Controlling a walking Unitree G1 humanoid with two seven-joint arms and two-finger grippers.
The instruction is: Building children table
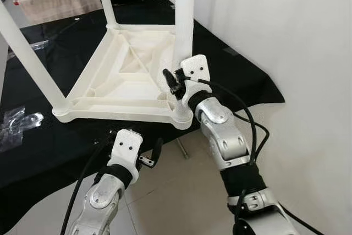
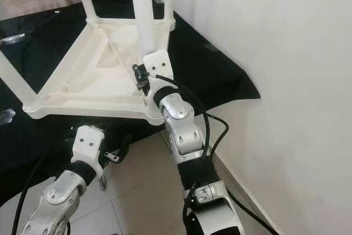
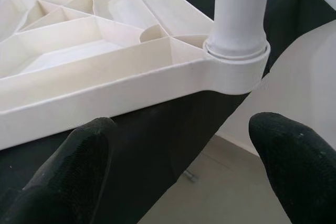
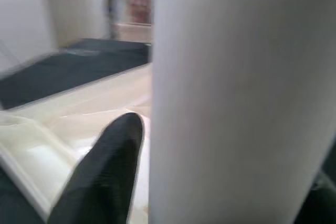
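Note:
A white plastic children's table lies upside down on a black cloth, its legs pointing up. My right gripper is at the near right leg, just above its socket. The leg sits between the fingers, and one black finger is just off its side. My left gripper hangs open below the table's front edge with nothing between its fingers. It faces the near corner socket from a short distance.
A white wall stands close on the right. Tiled floor lies below the cloth's edge, with the foot of a metal table leg on it. Crumpled clear plastic rests on the cloth at the left.

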